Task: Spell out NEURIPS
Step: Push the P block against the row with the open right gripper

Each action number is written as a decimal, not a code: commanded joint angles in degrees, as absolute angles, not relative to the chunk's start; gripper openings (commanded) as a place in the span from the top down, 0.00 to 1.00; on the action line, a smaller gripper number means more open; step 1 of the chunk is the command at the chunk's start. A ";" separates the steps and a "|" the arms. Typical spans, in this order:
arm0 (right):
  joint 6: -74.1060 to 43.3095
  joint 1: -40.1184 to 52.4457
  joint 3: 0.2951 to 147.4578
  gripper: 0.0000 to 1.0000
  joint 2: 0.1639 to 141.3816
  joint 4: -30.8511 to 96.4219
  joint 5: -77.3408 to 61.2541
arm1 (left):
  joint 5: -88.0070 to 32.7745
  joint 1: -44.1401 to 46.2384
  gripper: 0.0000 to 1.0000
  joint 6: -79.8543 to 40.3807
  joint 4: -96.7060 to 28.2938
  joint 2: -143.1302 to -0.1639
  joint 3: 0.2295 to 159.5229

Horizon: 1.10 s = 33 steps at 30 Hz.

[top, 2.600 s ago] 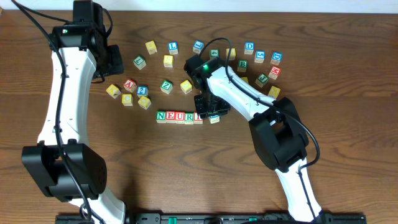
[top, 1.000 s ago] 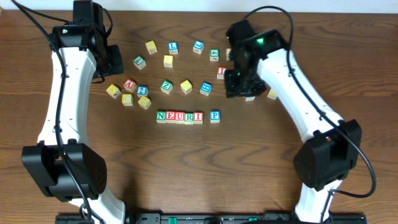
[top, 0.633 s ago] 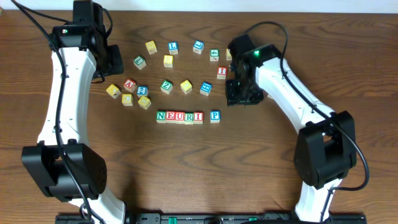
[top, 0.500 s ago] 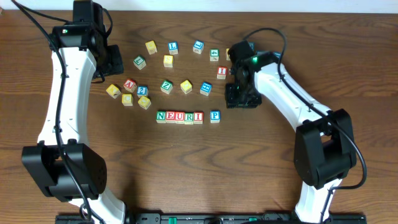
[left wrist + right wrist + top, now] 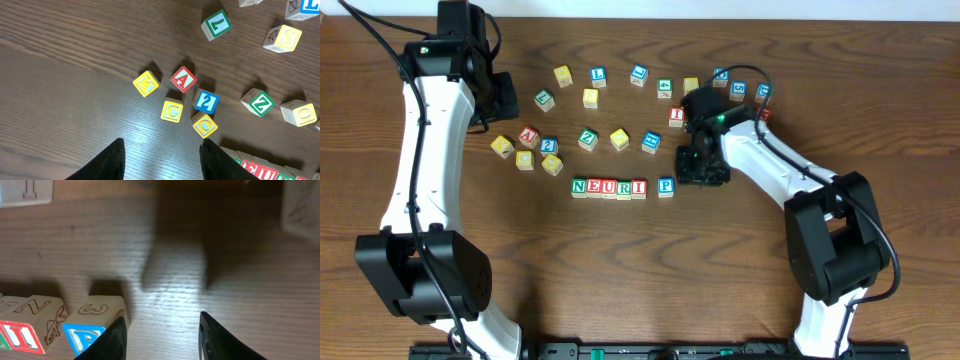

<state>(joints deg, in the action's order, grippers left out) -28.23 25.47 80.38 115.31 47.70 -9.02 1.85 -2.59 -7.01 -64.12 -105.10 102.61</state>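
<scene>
The P cube (image 5: 665,186) is taken as the landmark. To its left, the N-E-U-R-I row (image 5: 608,187) is laid in a straight line across the table (image 5: 620,280). A small gap is seen between the I and the P. Six of the seven letters are thus judged to be placed, and only the last one is wanting.

The right gripper (image 5: 702,168) is held low just to the right of the P cube, over the bare spot where the word would end. In the right wrist view, which is somewhat blurred, its fingers are seen part open, with only wood grain between them; nothing is held.

The S cube (image 5: 590,97), yellow-faced, is found well up and to the left of the P cube, beyond the far side of the row, among the loose cubes. It is upright and touched by nothing.

The left gripper (image 5: 160,162) is likewise part open and empty, and is held further left of the P cube than the S cube is. In its wrist view the S cube is seen near the upper right corner.

The coming move is judged to turn on this: the P cube stands a little apart from the I, and must be pushed left, toward it. The left gripper is judged somewhat nearer the S cube, while the right gripper is already at the free spot.
</scene>
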 commanded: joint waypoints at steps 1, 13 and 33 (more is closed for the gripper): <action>-31.29 25.89 79.77 0.59 117.21 47.55 -9.69 | 2.11 -2.83 0.52 -6.26 -64.23 -103.98 104.09; -31.73 26.52 79.75 0.59 118.41 47.09 -11.09 | 2.11 -2.83 0.52 -6.28 -64.20 -103.98 104.09; -31.83 28.21 79.75 0.62 118.85 45.71 -13.72 | 2.11 -2.83 0.52 -6.28 -64.20 -103.98 104.09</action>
<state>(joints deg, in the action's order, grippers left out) -31.03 27.27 80.18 117.78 46.19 -12.64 1.85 -2.59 -7.01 -64.10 -105.10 102.61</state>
